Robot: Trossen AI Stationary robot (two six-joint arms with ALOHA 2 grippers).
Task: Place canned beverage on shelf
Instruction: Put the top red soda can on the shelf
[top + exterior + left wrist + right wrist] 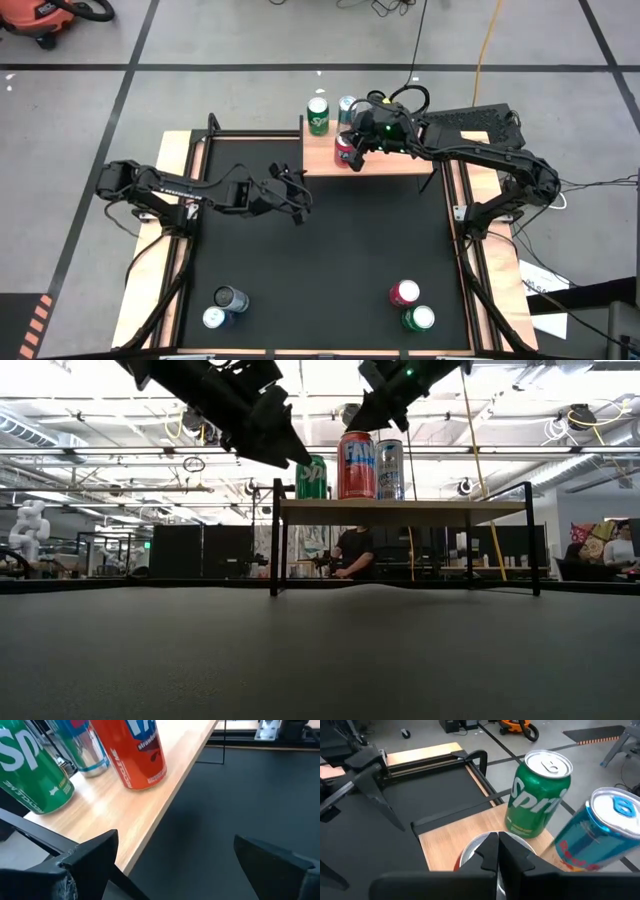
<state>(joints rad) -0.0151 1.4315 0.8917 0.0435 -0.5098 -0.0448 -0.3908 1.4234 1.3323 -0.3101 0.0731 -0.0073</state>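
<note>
Floor cans (405,293) only from above

Three cans (135,750) upright on the shelf (150,815).

Shelf (385,160): left end blocked by green can (318,116), silver-blue can (346,106) and red can (345,152), w/ right gripper (352,140) shut just above the red one. Shelf's right half is bare wood. Table (330,250) in front of shelf open; left gripper (297,196) hangs there.

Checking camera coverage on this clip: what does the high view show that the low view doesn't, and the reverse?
Only the high view shows four spare cans near the table's front edge. Only the low view shows a person beyond the shelf. Both show the green can, red can and blue-silver can on the shelf, with both arms.
</note>
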